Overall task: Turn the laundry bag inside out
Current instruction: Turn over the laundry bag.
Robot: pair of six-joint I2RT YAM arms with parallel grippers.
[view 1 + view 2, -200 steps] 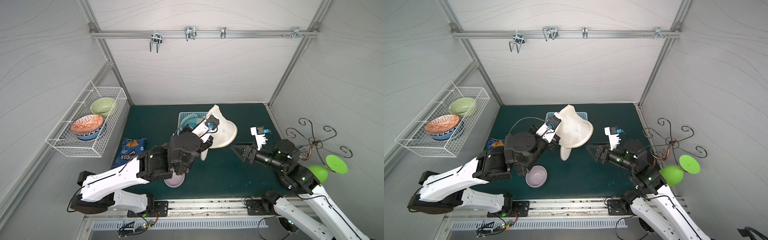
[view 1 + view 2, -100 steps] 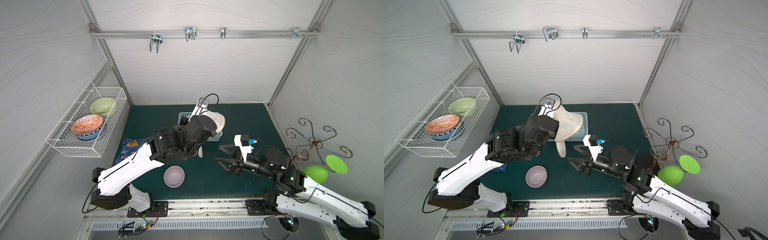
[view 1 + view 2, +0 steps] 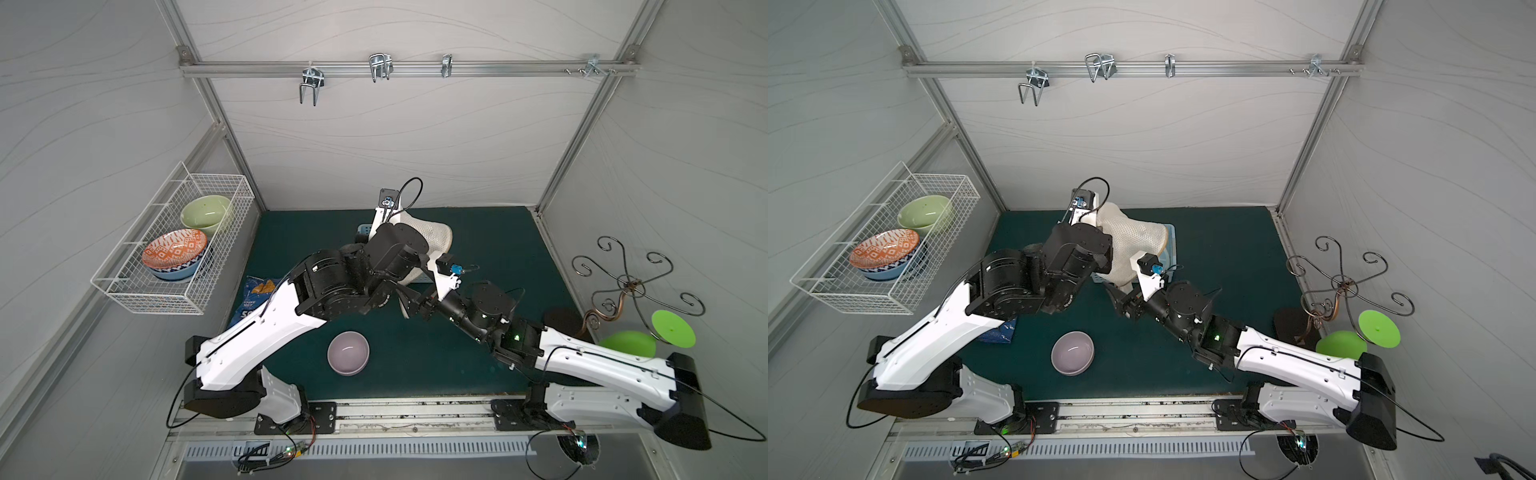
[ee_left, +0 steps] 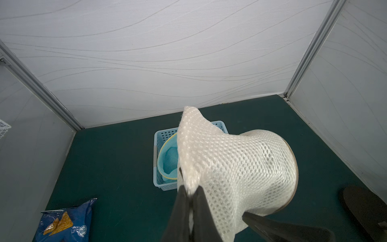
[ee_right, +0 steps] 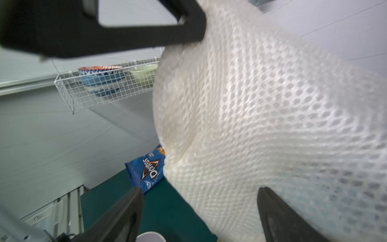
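The laundry bag (image 4: 236, 167) is white mesh with a brown-edged opening, and it hangs in the air over the back middle of the green mat, seen in both top views (image 3: 434, 239) (image 3: 1136, 241). My left gripper (image 4: 190, 188) is shut on a fold of its upper edge. My right gripper (image 5: 200, 191) is open wide just below and in front of the bag (image 5: 261, 115), whose lower part hangs between the fingers. In a top view the right gripper (image 3: 1117, 299) sits under the bag's lower end. Whether a finger is inside the opening I cannot tell.
A light blue basket (image 4: 156, 146) holding a teal mesh item stands under the bag. A blue chip bag (image 3: 257, 291) lies at the left and a purple bowl (image 3: 348, 353) near the front. A wall rack (image 3: 174, 245) holds bowls; a metal stand (image 3: 627, 286) is at the right.
The left arm has lifted the bag higher and toward the back wall. The right arm has swung left up to the bag's lower end, its jaws opening wider.
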